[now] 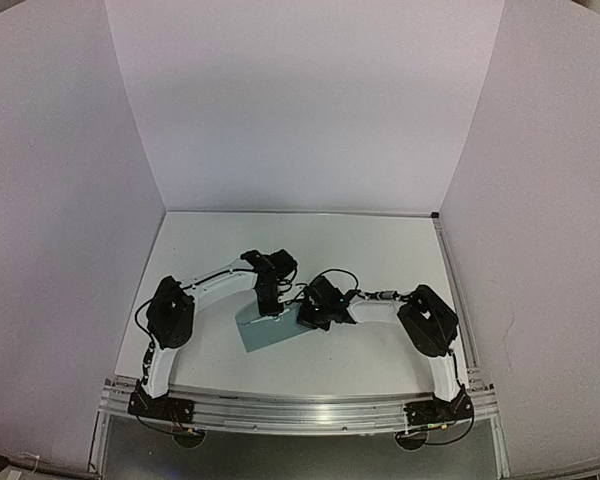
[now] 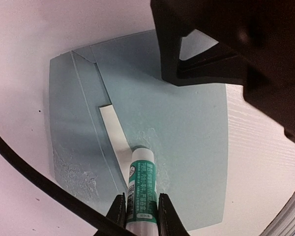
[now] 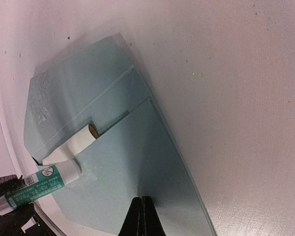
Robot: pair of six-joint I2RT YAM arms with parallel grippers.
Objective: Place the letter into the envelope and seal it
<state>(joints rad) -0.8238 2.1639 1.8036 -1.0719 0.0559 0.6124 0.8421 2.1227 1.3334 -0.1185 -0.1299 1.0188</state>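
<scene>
The teal envelope [image 1: 270, 332] lies flat on the white table between the two arms. It also shows in the left wrist view [image 2: 187, 137] and the right wrist view [image 3: 137, 147]. My left gripper [image 1: 267, 303] [image 2: 140, 197] is shut on a green-and-white glue stick [image 2: 141, 182] [image 3: 39, 183], whose tip rests on the envelope by its opening. My right gripper [image 1: 316, 316] [image 3: 142, 198] is shut, its tips down on the envelope's face. A pale strip [image 2: 113, 132] shows in the opening. The letter's tan bordered face is hidden.
Whitish glue smears [image 2: 73, 169] mark the envelope's flap side. The right arm's black body [image 2: 236, 44] hangs over the envelope's far part. A black cable [image 2: 34, 177] crosses the near left. White walls enclose the table, and an aluminium rail [image 1: 300, 410] runs along its near edge.
</scene>
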